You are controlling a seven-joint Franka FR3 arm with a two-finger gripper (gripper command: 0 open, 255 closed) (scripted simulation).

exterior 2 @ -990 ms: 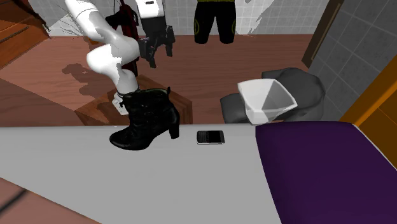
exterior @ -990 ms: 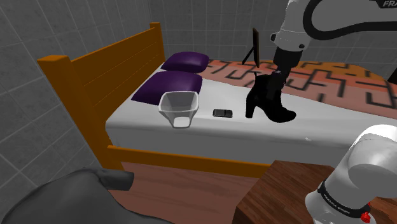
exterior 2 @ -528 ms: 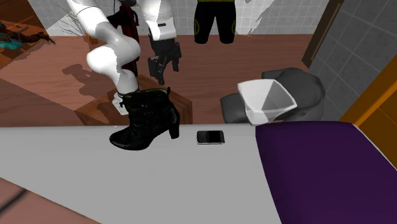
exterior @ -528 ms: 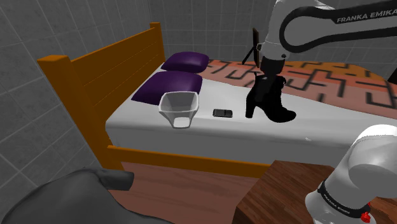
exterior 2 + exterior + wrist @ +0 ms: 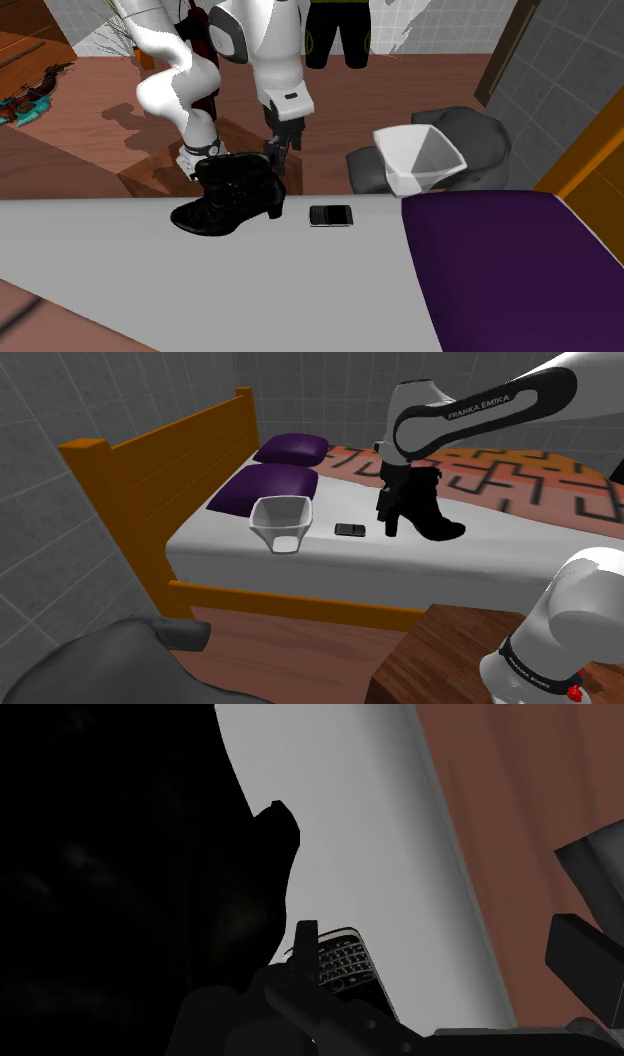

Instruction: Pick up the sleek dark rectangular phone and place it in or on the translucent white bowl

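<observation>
One black boot beside phone | bowl near | pillows behind bowl

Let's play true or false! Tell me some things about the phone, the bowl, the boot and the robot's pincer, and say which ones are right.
1. The phone lies on the white bed sheet. True.
2. The phone is inside the bowl. False: it lies on the sheet between the bowl and the boot.
3. The pincer is open and holds nothing. True.
4. The boot is red. False: it is black.
5. The pillows beside the bowl are purple. True.
</observation>
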